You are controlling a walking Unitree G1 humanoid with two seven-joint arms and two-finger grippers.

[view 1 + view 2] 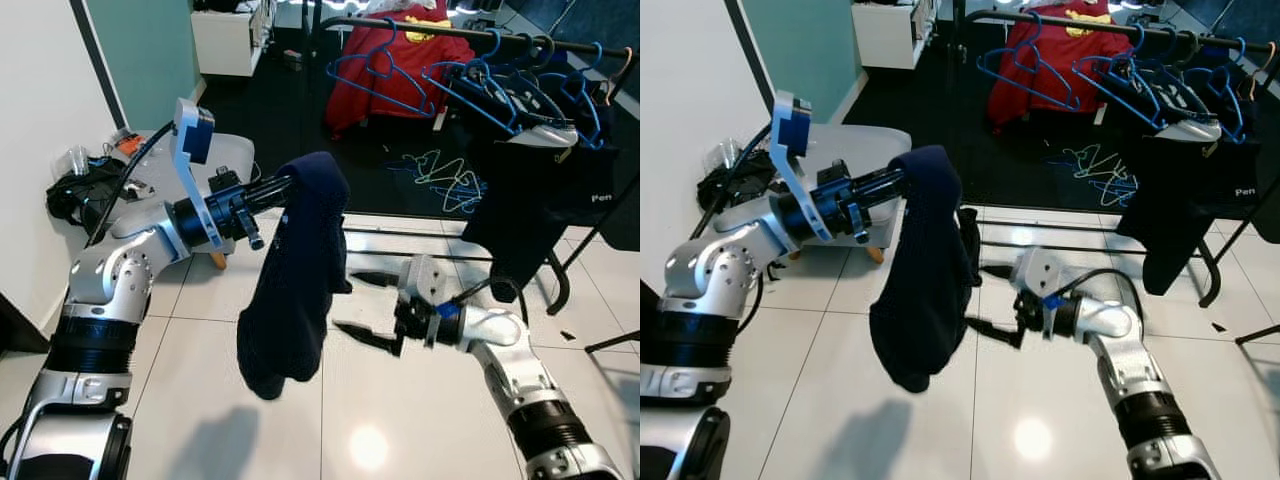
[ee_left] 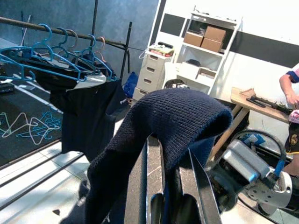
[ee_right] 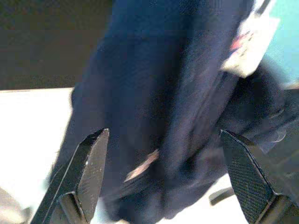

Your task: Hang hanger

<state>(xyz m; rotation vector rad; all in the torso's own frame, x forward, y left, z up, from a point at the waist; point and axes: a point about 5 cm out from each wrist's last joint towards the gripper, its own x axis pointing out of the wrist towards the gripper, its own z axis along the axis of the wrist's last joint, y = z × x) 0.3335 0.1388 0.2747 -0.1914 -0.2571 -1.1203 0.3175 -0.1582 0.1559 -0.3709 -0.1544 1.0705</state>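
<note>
A dark navy knit garment (image 1: pixel 295 280) hangs draped over the long fingers of my left gripper (image 1: pixel 275 190), which is held out at chest height and looks shut on it. The cloth covers the fingertips, and whatever is under it is hidden. My right gripper (image 1: pixel 345 300) stands open just right of the garment's lower half, with its fingers pointing at the cloth but not touching it. In the right wrist view the navy cloth (image 3: pixel 168 102) hangs between the spread fingertips (image 3: pixel 96 144). At the back right, a black clothes rail (image 1: pixel 450 32) carries several blue hangers (image 1: pixel 480 85).
A red garment (image 1: pixel 390 65) is behind the rail, and a black shirt (image 1: pixel 540 200) hangs on the rail. Loose hangers (image 1: pixel 445 180) lie on the dark floor under it. A white seat (image 1: pixel 228 160) and bags (image 1: pixel 85 190) stand by the left wall. A person (image 2: pixel 290 93) sits beside a table.
</note>
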